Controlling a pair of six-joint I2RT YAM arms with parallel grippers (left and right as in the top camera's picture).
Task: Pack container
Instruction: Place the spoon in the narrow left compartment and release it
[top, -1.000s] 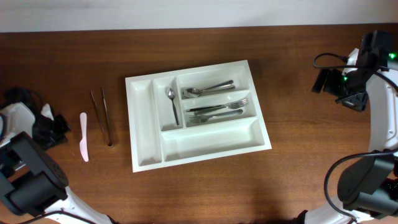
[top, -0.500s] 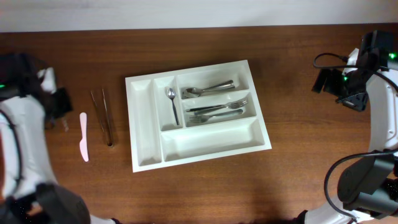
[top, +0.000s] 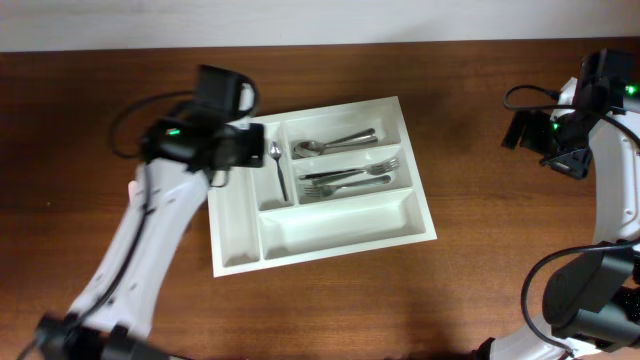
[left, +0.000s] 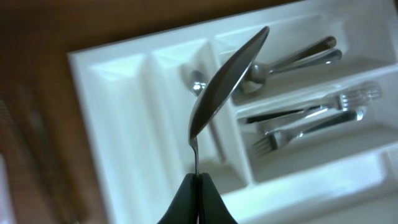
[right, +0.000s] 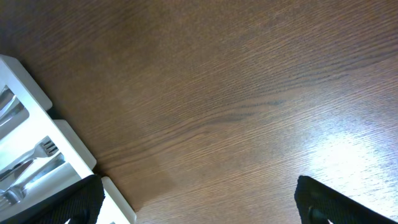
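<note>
**Spoon held over the tray, ready to lower**

Your left gripper (left: 198, 188) is clenched on the handle of a spoon (left: 225, 84), near its bowl, above the 10 o'clock corner of the white cutlery tray (top: 340, 228), which lies mid-table. Line the spoon up with the narrow upright compartment where a lone spoon (top: 277, 168) lies. Come down low so the bowl clears the dividers, then let go. Your right gripper (right: 199, 205) stands spread wide, well off at the tray's 3 o'clock, holding nothing.

glossy white plastic container (top: 340, 228), shiny metal spoon (left: 227, 81), grained wooden table (right: 249, 93)
</note>
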